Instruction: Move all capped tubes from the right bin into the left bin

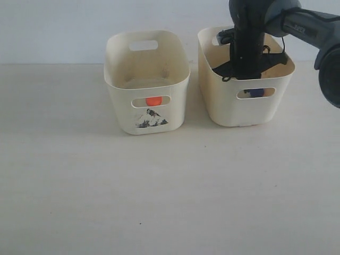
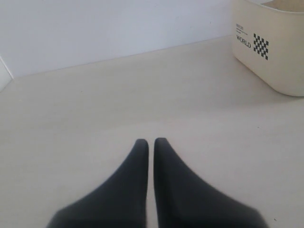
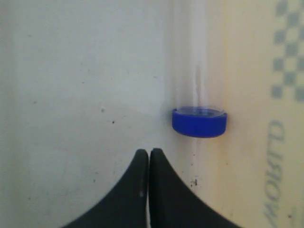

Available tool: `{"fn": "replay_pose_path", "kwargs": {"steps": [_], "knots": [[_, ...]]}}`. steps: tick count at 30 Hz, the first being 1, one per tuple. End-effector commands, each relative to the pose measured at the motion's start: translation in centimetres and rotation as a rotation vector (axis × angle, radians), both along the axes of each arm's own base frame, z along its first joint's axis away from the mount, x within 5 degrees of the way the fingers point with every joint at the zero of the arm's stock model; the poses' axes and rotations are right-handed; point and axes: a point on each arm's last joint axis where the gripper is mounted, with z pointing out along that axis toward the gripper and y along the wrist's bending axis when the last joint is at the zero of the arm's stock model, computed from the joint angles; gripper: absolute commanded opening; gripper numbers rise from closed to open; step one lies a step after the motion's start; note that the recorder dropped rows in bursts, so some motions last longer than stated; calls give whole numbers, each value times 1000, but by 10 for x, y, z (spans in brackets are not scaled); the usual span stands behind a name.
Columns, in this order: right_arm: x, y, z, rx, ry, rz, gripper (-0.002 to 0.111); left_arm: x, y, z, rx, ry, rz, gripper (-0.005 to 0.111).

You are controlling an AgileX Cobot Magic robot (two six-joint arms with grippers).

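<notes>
The pale left bin (image 1: 123, 109) with the dark mark shows the orange cap (image 1: 153, 101) of one tube through its front slot. The yellower right bin (image 1: 226, 106) shows the dark blue cap (image 1: 257, 92) of the other tube through its slot. My right arm (image 1: 247, 45) reaches down into the right bin, its fingertips hidden behind the wall. In the right wrist view, the right gripper (image 3: 149, 151) is shut and empty on the bin floor, just beside the blue-capped tube (image 3: 199, 122), not touching it. The left gripper (image 2: 151, 140) is shut and empty over bare table.
The left wrist view shows a cream tub (image 2: 280, 61) printed with "WORLD" and a checker patch, well ahead of the fingers; which bin it is I cannot tell. A white wall (image 1: 79, 26) stands behind the bins. Pale tabletop (image 1: 159, 191) lies in front.
</notes>
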Motion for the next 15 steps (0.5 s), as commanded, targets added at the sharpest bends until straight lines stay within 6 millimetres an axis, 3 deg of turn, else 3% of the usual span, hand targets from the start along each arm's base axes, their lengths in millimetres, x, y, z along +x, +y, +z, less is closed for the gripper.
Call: {"fn": "replay_pose_path", "kwargs": {"steps": [1,15], "knots": [[2,-9,1,-78,-12,10,0,0,0,2,-13,-7,0,4],[4,-13,-3,-135,-17,6,0,0,0,2,-13,-7,0,4]]}}
